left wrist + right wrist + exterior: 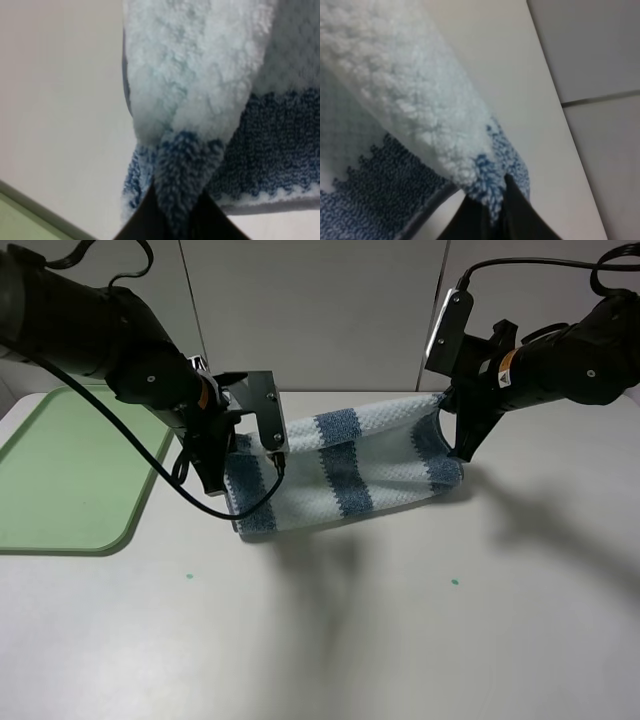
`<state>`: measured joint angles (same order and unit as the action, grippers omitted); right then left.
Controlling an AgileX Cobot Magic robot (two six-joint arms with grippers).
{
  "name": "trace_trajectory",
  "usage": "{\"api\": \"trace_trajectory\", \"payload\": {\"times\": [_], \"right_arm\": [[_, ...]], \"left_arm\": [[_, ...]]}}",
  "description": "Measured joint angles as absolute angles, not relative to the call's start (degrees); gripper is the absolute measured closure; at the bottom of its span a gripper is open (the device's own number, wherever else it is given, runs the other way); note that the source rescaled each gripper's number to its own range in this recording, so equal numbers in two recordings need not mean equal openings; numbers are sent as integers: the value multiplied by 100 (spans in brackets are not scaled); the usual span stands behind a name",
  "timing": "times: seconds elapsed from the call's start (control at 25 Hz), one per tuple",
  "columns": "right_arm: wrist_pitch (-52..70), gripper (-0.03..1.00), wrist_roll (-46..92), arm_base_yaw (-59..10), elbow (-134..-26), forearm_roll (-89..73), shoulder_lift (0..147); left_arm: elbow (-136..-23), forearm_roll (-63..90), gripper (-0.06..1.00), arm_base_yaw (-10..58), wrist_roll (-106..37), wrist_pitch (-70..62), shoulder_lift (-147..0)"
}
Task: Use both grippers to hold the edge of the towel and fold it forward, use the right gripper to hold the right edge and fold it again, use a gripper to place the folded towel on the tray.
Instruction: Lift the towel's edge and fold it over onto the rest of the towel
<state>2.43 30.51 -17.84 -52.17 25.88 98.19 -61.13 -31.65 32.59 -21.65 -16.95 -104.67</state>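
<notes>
Only ext. cam shows towel (340,465) full-width.

A white table (400,640) with a small green speck (188,576) in front of the left gripper (222,455) and a second speck (455,582) in front of the right gripper (460,440). Grey wall panels (320,310) stand behind both.

No text, brand, number or sign can be read in any of the views. The only label-like marks are a small orange sticker (205,391) on the wrist of the left arm (100,330), at about ten o'clock in the high view, and a similar orange-and-white sticker (505,365) on the right arm (585,350), at about two o'clock. Any print on them is too small to make out.
</notes>
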Motion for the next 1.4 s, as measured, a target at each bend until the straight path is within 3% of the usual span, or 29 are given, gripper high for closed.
{"api": "trace_trajectory", "payload": {"times": [0.32, 0.44, 0.56, 0.76, 0.88, 1.4], "right_arm": [[171, 97, 3051, -1766, -5217, 2588, 9819], [166, 97, 3051, -1766, -5217, 2588, 9819], [166, 97, 3051, -1766, -5217, 2588, 9819], [166, 97, 3051, -1766, -5217, 2588, 9819], [166, 97, 3051, -1766, -5217, 2582, 9819], [-610, 97, 3051, -1766, -5217, 2410, 9819]], "left_arm": [[-6113, -3165, 94, 3248, -2148, -1587, -10467], [-6113, -3165, 89, 3248, -2143, -1587, -10467], [-6113, -3165, 70, 3248, -2121, -1587, -10467], [-6113, -3165, 13, 3242, -1800, -1430, -10467], [-6113, -3176, -1, 3237, -1712, -1270, -10467], [-6113, -3178, -5, 3237, -1609, -1244, -10467]]}}
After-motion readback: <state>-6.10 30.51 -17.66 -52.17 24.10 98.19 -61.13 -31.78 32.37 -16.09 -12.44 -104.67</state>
